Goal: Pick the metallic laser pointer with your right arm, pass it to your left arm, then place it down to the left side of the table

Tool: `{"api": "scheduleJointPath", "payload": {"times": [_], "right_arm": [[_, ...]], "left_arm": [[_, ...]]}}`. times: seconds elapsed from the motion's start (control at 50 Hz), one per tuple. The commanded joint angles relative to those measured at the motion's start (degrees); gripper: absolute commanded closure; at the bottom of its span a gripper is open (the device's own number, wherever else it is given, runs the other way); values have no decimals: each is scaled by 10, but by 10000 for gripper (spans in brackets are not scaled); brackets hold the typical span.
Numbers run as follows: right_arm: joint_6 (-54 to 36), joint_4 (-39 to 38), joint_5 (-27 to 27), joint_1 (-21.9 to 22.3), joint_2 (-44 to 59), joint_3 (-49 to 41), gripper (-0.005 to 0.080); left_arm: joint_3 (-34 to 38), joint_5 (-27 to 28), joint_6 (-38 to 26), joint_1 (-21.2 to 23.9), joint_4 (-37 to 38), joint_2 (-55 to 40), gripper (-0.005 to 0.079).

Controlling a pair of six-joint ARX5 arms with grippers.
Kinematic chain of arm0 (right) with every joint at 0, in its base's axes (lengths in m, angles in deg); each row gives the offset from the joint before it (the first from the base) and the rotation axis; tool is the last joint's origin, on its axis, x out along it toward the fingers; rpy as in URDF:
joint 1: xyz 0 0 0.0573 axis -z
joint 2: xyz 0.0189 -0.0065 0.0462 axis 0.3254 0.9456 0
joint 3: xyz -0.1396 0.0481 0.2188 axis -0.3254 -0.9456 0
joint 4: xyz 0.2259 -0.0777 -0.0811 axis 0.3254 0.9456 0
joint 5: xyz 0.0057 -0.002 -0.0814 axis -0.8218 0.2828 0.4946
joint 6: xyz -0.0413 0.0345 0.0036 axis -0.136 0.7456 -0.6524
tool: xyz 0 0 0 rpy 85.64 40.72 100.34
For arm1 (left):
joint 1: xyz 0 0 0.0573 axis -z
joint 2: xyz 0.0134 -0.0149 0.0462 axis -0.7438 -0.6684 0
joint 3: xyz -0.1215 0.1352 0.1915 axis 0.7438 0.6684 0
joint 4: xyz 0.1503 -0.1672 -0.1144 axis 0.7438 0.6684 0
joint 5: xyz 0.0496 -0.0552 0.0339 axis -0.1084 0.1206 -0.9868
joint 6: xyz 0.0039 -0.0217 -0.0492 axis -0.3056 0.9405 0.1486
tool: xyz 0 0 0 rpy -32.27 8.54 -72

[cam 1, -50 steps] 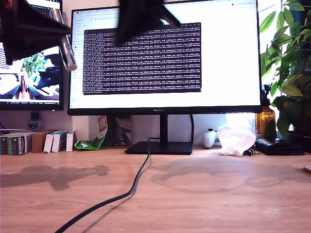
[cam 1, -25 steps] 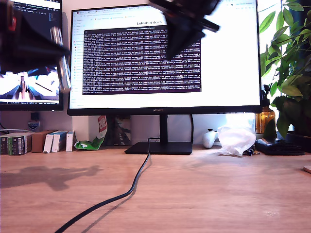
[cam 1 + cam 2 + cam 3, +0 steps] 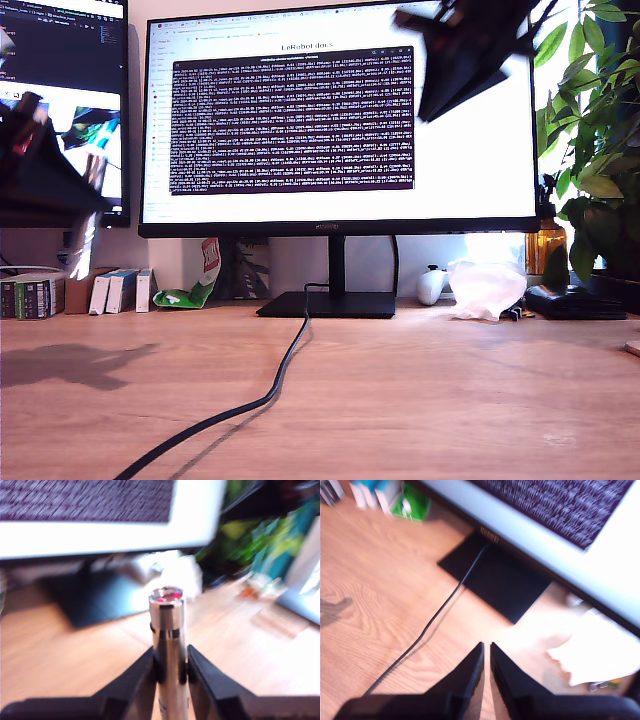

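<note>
Exterior view: camera sat low, near the table (image 3: 420, 400) surface, facing level toward the monitor (image 3: 340, 120) from close range; the black cable (image 3: 250, 400) ran from the monitor's stand toward the lens.

First wrist view: looked along its gripper, well above the table, toward the monitor's lower edge (image 3: 90, 535) and stand; heavily blurred.

Second wrist view: looked steeply down from in front of the monitor (image 3: 560, 520).

Shared by all three: monitor, its stand, wood-grain table. Cable shared by exterior and second wrist views.
</note>
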Motion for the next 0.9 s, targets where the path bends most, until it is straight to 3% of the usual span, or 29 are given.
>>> {"api": "scheduleJointPath", "payload": {"times": [0.0,0.28,0.56,0.88], "right_arm": [[-2,-33,5,2,-42,-49,765],[-4,-133,53,2,-204,-206,765],[-30,-138,55,-4,-321,-311,765],[-45,-84,56,-10,-444,-370,765]], "left_arm": [[-37,-24,-22,0,44,-1,767],[-127,-131,-57,-1,232,-2,767],[-138,-151,-61,-1,312,-38,767],[-234,-162,-81,6,423,-174,767]]}}
